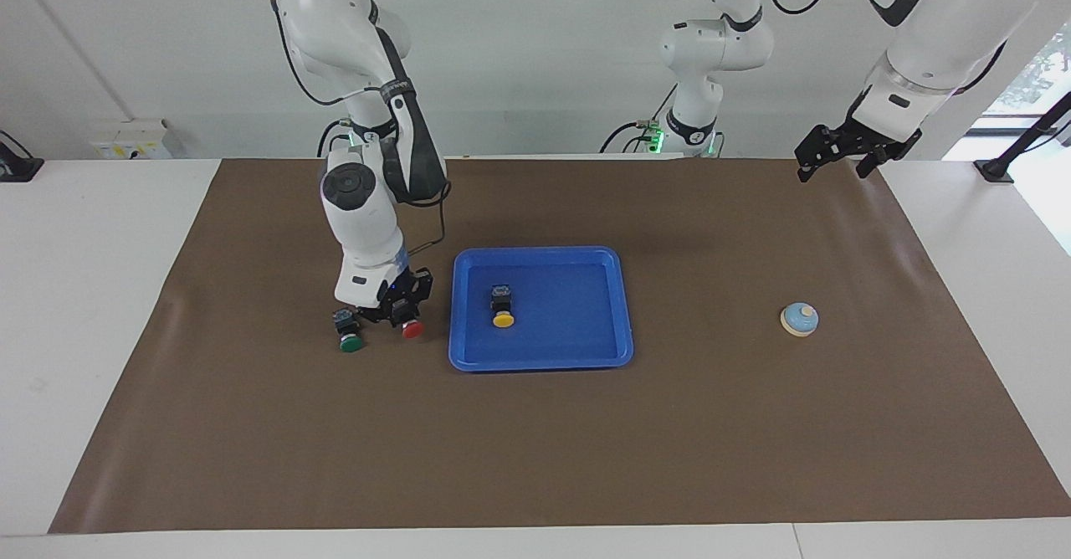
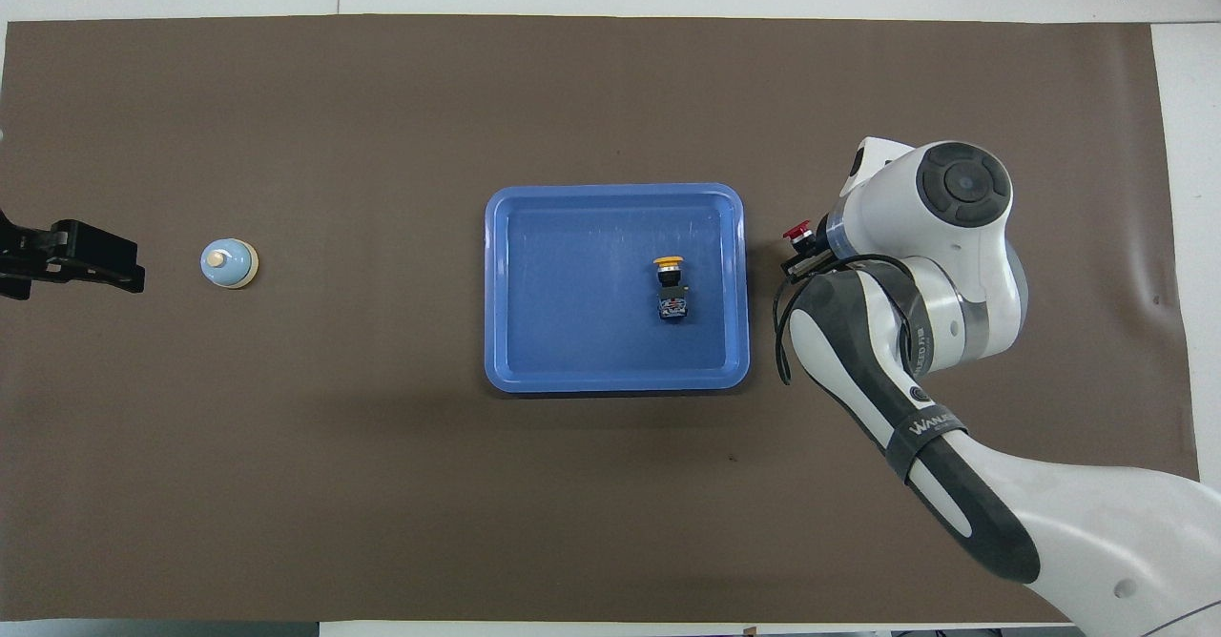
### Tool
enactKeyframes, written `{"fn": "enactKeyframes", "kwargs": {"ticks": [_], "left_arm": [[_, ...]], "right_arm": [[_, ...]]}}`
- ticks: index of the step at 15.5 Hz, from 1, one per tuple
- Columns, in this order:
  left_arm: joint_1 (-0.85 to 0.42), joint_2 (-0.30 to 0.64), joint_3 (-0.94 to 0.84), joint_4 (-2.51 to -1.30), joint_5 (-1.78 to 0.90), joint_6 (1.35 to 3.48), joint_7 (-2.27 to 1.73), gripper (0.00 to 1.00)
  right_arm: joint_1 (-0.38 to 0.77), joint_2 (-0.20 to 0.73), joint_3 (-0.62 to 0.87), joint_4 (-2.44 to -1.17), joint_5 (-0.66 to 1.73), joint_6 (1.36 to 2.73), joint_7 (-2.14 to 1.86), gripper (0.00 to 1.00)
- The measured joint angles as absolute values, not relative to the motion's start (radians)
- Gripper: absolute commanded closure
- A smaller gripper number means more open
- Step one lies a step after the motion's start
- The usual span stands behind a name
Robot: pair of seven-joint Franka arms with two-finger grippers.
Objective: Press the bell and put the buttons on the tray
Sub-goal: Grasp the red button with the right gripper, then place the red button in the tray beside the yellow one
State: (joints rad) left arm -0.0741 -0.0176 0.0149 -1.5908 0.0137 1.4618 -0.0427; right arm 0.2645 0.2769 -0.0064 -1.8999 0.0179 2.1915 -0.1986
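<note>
The blue tray (image 1: 569,325) lies mid-mat and also shows in the overhead view (image 2: 572,313). The yellow button (image 1: 502,318) lies in it (image 2: 671,263). The green button (image 1: 351,342) sits on the mat beside the tray, toward the right arm's end. My right gripper (image 1: 393,315) holds the red button (image 2: 796,232), with the green button just beside it. The arm hides the green button in the overhead view. The bell (image 1: 799,319) stands on the mat toward the left arm's end (image 2: 229,263). My left gripper (image 1: 837,161) waits open and raised by the mat's edge (image 2: 67,260).
A brown mat (image 1: 535,442) covers most of the white table. The right arm's forearm (image 2: 906,380) hangs over the mat beside the tray. A cable (image 1: 439,233) loops off the right arm's wrist.
</note>
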Motion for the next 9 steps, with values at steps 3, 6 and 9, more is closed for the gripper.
{"fn": "enactKeyframes", "kwargs": {"ticks": [3, 6, 9], "left_arm": [[-0.074, -0.018, 0.015, -1.591, 0.014, 1.462, -0.043, 0.00], [-0.074, -0.018, 0.015, -1.591, 0.014, 1.462, -0.043, 0.00], [-0.074, -0.018, 0.015, -1.591, 0.014, 1.462, -0.043, 0.00]], "right_arm": [[0.379, 0.278, -0.002, -1.763, 0.019, 2.082, 0.023, 1.00], [0.517, 0.315, 0.001, -1.683, 0.016, 2.023, 0.332, 1.00], [0.606, 0.421, 0.000, -1.554, 0.012, 1.985, 0.554, 1.00]]}}
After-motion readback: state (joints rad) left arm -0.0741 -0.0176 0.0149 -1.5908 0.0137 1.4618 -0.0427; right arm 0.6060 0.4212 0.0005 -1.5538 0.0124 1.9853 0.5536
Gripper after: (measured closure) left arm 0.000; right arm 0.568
